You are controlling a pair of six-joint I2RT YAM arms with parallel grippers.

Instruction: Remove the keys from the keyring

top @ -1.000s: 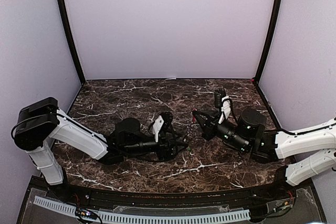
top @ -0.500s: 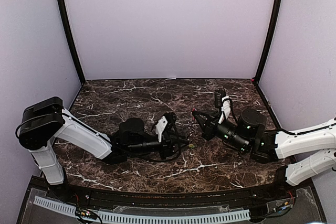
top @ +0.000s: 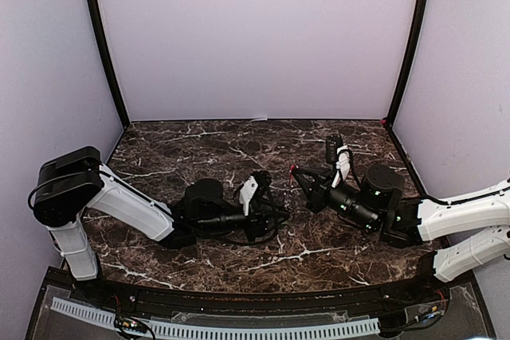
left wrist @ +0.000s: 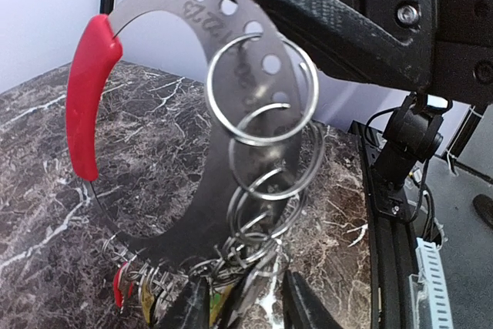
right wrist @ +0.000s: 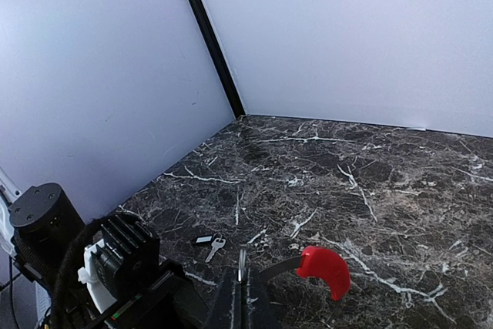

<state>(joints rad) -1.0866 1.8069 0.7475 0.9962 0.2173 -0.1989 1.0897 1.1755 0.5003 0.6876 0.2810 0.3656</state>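
While upright, keyring [left wrist: 163, 225], keys [left wrist: 142, 294] downward.

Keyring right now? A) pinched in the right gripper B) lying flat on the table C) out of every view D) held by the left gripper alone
A: the right gripper is shut on the edge of the keyring, holding it upright.

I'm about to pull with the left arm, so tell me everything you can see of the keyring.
The keyring is a flat silver metal ring, wide on one side, with a row of round holes and a red segment on its thin side. It hangs upright, pinched near its top by the right gripper. Split rings thread its holes; keys dangle below, flanked by the left gripper.
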